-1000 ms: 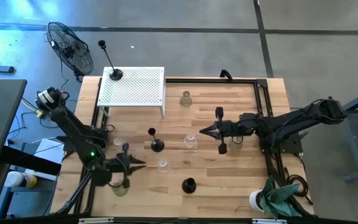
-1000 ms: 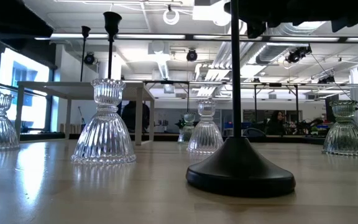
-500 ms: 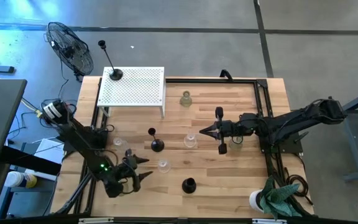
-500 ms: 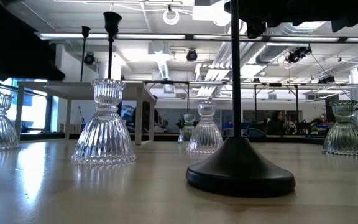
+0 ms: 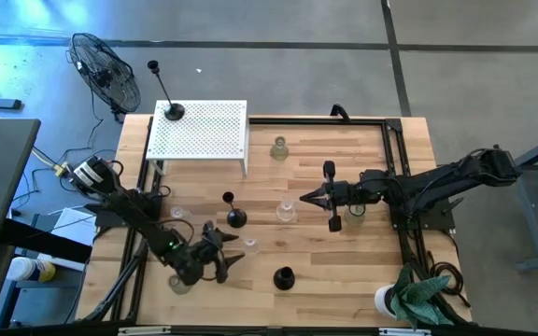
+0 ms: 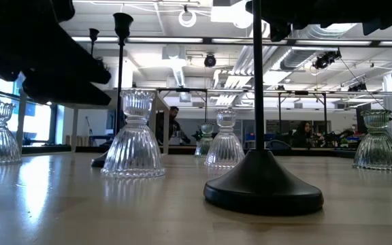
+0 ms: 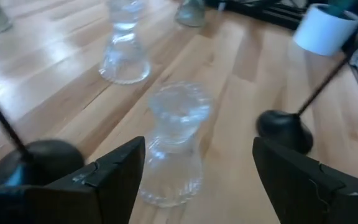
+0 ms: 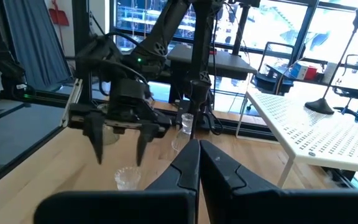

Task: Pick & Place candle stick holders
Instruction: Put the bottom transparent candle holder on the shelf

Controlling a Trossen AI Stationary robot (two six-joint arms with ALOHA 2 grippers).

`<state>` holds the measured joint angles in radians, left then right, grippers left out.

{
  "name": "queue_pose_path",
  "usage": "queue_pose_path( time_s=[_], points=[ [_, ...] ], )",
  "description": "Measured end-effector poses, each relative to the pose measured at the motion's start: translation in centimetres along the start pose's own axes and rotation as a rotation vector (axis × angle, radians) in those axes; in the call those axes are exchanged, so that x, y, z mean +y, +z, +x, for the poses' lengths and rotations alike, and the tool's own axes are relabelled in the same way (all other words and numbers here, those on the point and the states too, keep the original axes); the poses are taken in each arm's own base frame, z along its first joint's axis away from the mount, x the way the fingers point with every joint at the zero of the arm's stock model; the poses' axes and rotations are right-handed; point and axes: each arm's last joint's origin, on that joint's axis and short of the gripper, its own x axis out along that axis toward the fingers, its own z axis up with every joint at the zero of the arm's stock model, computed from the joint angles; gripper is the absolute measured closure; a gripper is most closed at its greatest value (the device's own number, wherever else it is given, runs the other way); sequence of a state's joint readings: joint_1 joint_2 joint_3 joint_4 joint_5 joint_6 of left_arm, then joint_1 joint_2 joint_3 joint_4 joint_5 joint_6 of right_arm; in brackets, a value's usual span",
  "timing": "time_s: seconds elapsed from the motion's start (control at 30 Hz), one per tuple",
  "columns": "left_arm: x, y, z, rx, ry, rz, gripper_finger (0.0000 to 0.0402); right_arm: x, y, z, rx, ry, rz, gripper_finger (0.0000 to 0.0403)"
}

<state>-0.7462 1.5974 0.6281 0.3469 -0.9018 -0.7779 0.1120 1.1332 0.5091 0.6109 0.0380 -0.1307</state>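
Left gripper (image 5: 224, 259) is hanging over the front-left of the wooden table (image 5: 344, 280), fingers (image 7: 114, 177) spread wide and gripping nothing. A clear glass candle holder (image 7: 173, 146) is standing between them in the left wrist view, upright, long axis vertical, socket end up; it is blurred there, so contact with either finger cannot be told. In the high view that holder (image 5: 247, 247) is sitting just ahead of the fingertips.

The low view is cutting off most of the left gripper (image 6: 60, 68): only a dark mass is showing up and to the left of the ribbed glass holder (image 6: 133, 136).

Black holder (image 6: 263, 184) nearest the low camera: dome base in full view, thin stem running straight up, knob top cut off at the frame edge. In the left wrist view a black base (image 7: 283, 129) is lying beyond one finger and another black base (image 7: 36, 155) is half hidden behind the other finger.

Right gripper (image 5: 312, 198) is waiting mid-table, fingers (image 8: 188, 165) pressed together and empty. A clear glass holder (image 5: 332, 198) is standing just beside it, upright.

One more black holder (image 5: 173, 110) is standing upright on the white perforated stand (image 5: 208, 140). A glass holder (image 5: 279, 147) is sitting beside that stand; its detail is too small to make out.
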Motion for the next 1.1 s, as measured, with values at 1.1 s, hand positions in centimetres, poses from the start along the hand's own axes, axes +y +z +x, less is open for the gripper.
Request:
queue_pose_path(
  time_s=[1.1],
  points=[
    [0.8, 1.7, 5.2, -0.009, -0.013, 0.119, 0.0126, 0.1, 0.0, 0.0, -0.003, 0.019, -0.005, 0.0402]
  ],
)
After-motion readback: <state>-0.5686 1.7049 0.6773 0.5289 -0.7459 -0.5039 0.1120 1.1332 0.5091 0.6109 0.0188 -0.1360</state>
